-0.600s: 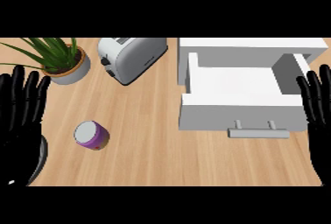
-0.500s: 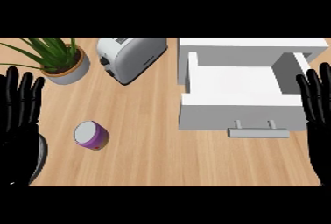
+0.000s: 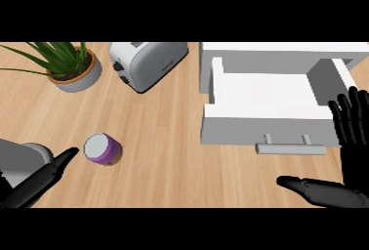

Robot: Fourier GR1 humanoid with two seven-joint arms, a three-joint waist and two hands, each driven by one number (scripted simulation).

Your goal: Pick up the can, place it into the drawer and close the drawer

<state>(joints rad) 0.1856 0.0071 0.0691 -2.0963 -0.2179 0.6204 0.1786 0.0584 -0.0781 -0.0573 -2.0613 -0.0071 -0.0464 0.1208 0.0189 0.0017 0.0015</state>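
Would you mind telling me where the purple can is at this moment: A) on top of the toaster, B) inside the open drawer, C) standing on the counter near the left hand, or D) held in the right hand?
C: the purple can stands on the wooden counter, just beside the fingertips of the left hand, while the open drawer holds nothing and the right hand is open beside it.

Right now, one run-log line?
left hand open beside can, no contact | right hand open | drawer open | can on counter
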